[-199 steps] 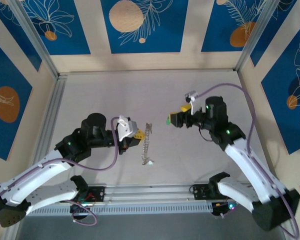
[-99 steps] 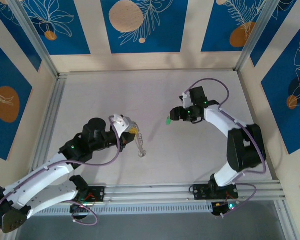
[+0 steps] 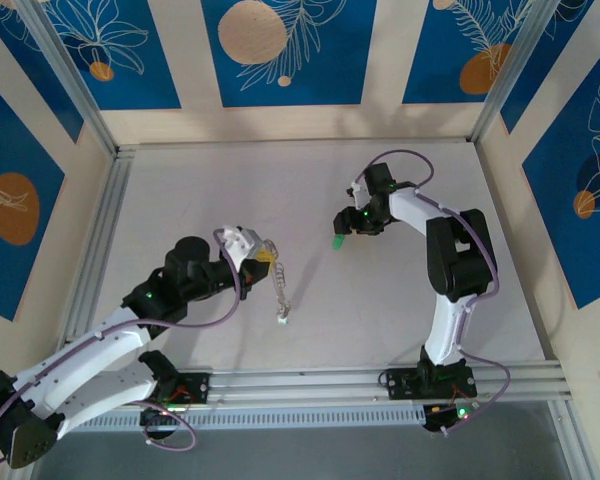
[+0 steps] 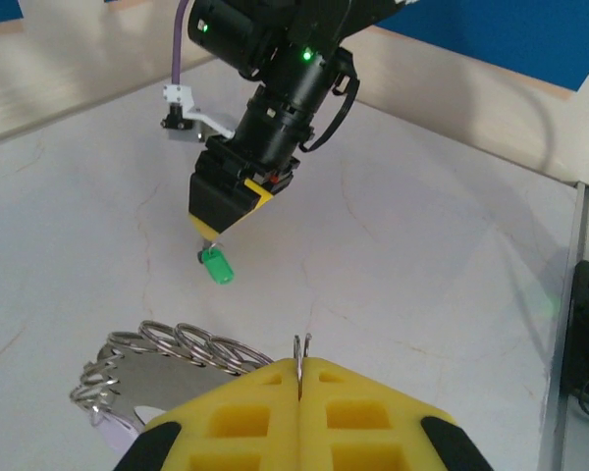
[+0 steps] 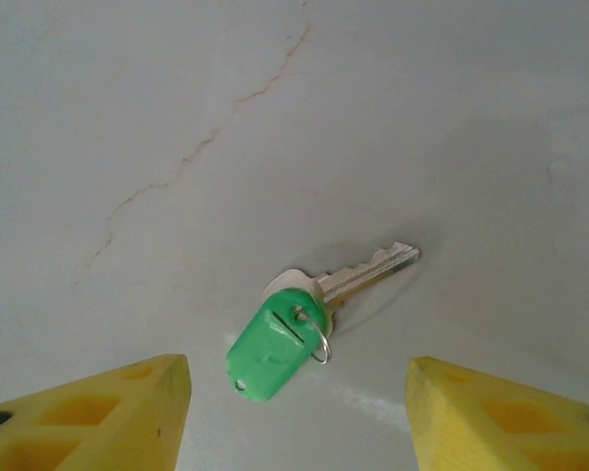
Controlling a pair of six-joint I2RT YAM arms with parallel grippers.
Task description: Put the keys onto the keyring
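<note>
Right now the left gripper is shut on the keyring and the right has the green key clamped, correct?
No: the right gripper is open. The right wrist view shows the green key lying ungripped on the table. The left gripper is shut on the keyring.

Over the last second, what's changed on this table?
The right arm swung more upright; the right pincer shifted slightly forward, now open just above the green key. The left pincer, shut on the keyring, edged forward too, and the chain tail swung leftward. The key lies in about the same spot.
</note>
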